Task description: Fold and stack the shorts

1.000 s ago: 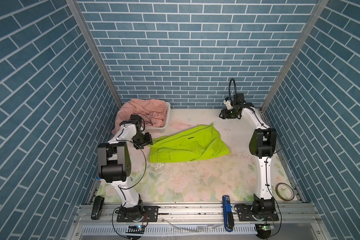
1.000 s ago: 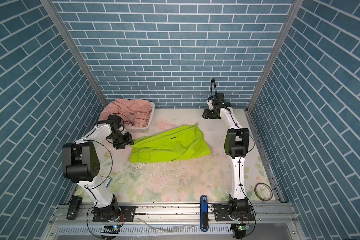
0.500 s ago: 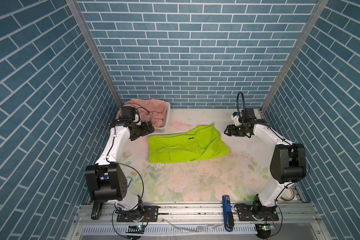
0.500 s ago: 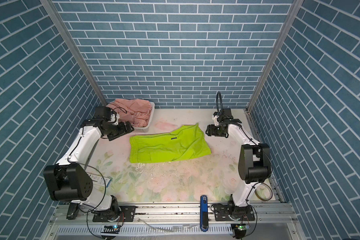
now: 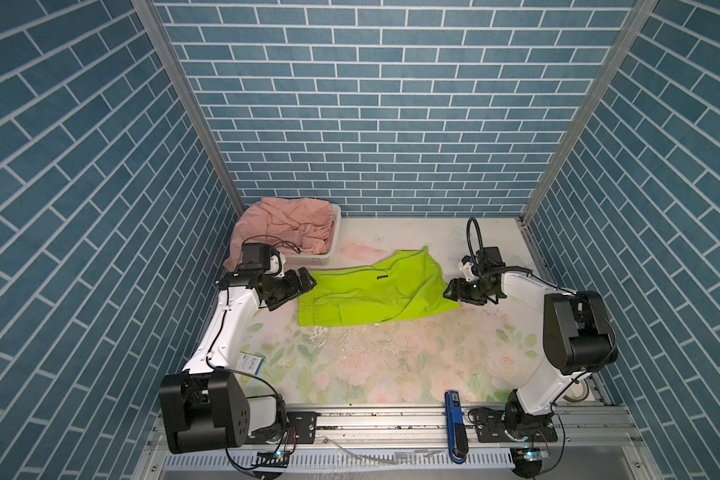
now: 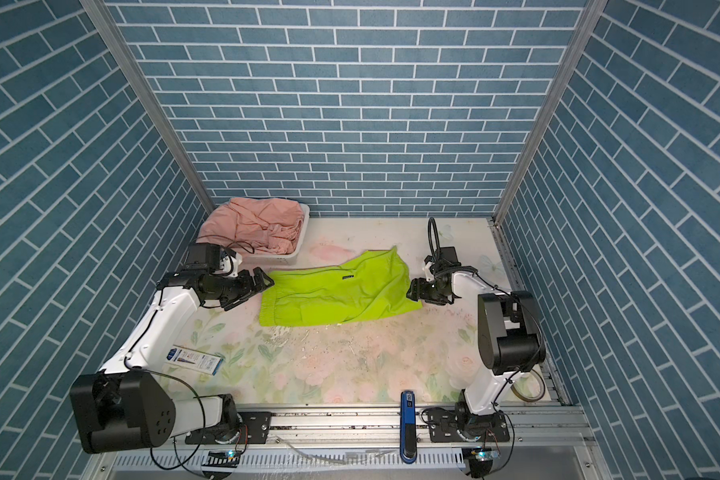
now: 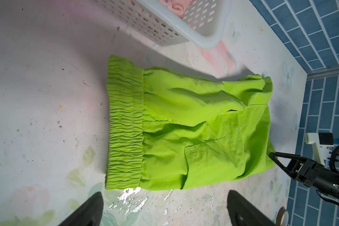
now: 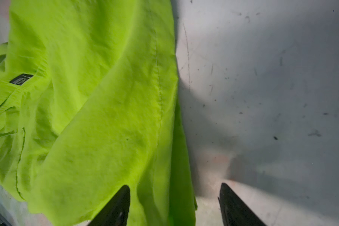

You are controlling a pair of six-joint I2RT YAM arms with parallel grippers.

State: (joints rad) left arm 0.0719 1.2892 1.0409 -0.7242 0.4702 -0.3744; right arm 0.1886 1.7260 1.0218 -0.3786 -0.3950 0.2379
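Note:
The lime-green shorts point(image 5: 375, 295) point(image 6: 337, 295) lie spread on the floral table, gathered waistband point(image 7: 123, 125) to the left and legs to the right. A small black logo point(image 8: 21, 79) shows on them. My left gripper point(image 5: 307, 281) point(image 6: 265, 282) point(image 7: 164, 192) stands open just beside the waistband end, holding nothing. My right gripper point(image 5: 449, 291) point(image 6: 411, 289) point(image 8: 175, 185) is open at the right leg's hem, and the hem's edge lies between its fingers. The salmon-pink shorts point(image 5: 287, 224) point(image 6: 254, 226) lie crumpled in the basket at the back left.
The white perforated basket point(image 5: 308, 261) point(image 6: 285, 259) point(image 7: 164, 29) stands just behind the left gripper. A blue-and-white box point(image 6: 194, 359) lies under the left arm. A blue tool point(image 5: 454, 419) rests on the front rail, and a tape roll point(image 6: 528, 388) sits front right.
The left gripper lifted away, opened wider and came back beside the waistband. The right gripper came forward from the back wall to the right hem. The green shorts barely shifted.

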